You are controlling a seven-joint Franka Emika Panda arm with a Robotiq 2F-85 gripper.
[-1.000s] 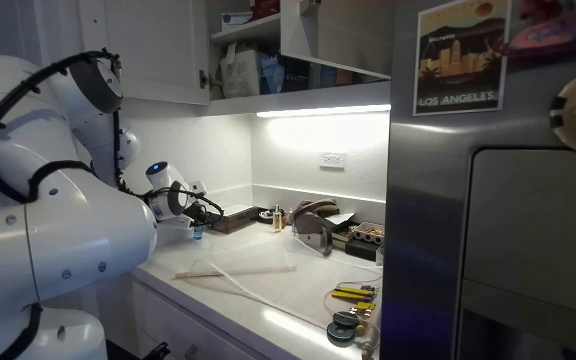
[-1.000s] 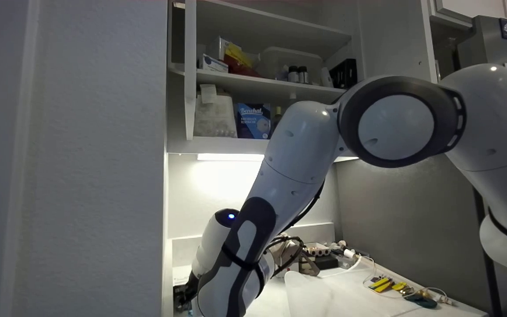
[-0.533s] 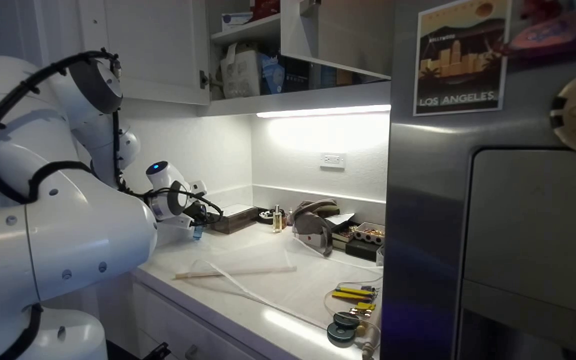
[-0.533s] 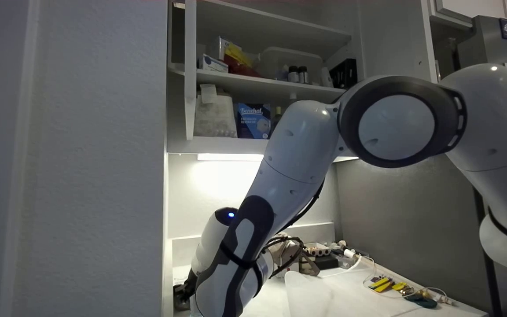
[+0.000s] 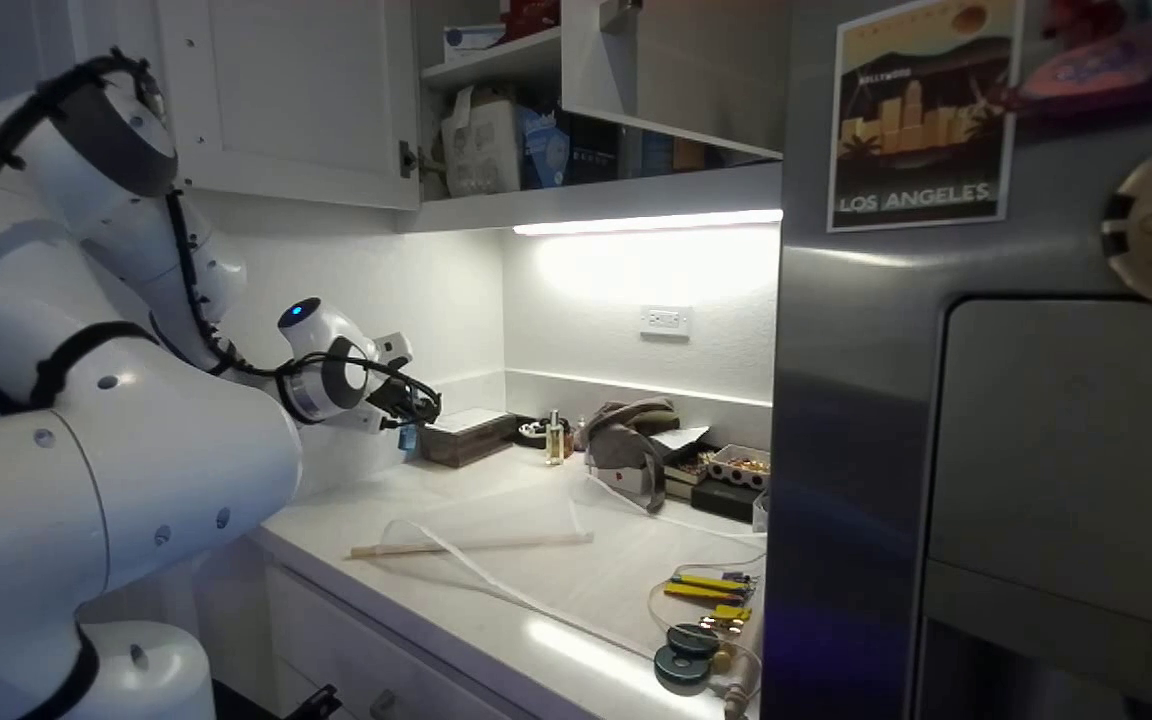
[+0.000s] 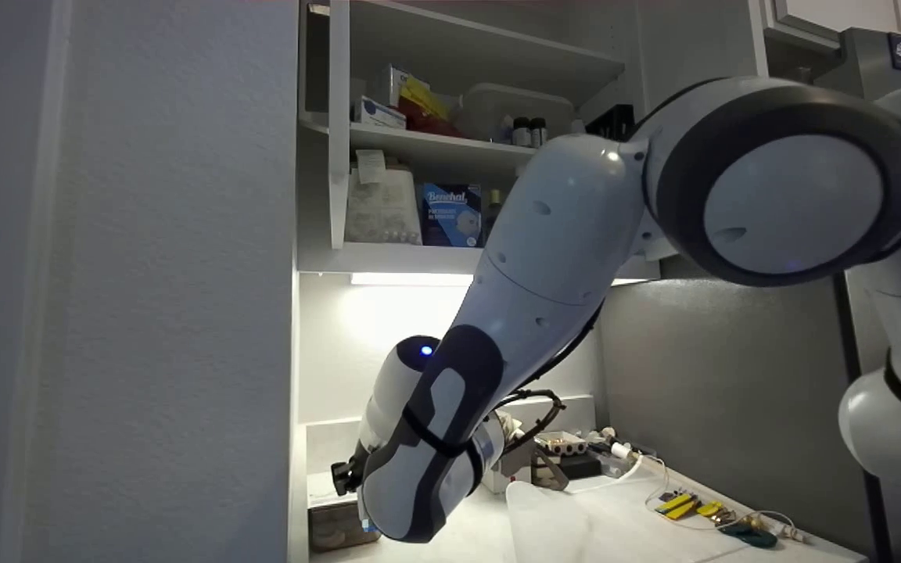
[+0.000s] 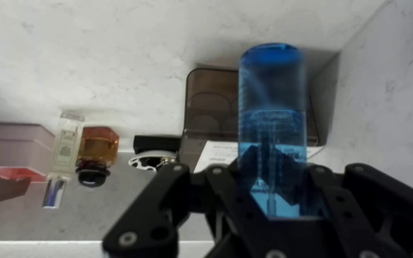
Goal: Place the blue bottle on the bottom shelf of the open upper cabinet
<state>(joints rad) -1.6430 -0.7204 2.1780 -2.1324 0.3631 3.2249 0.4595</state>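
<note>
The blue bottle [image 7: 273,93], translucent with some liquid and a thin tube inside, hangs base-down beneath my gripper [image 7: 264,154]. The fingers are shut round its upper part; its neck is hidden in the wrist view. In an exterior view the bottle [image 5: 407,437] shows as a small blue patch under the gripper [image 5: 404,408], above the counter by the side wall. The open upper cabinet [image 6: 338,156] is higher up. Its bottom shelf [image 6: 411,256], with the light strip below, holds a pale container [image 6: 384,205] and a blue box [image 6: 450,215]. The arm covers the shelf's right part there.
A brown box [image 5: 471,440] stands close behind the bottle. Farther along the counter [image 5: 416,590] are a clear perfume bottle [image 5: 554,438] and a grey bag [image 5: 626,440]. An open cabinet door [image 5: 676,70] sticks out near the steel fridge [image 5: 856,400]. Yellow tools [image 5: 706,588] lie forward.
The fingers have shut on the blue bottle. Gripper and bottle have since risen off the counter, and the arm's elbow has shifted back.
</note>
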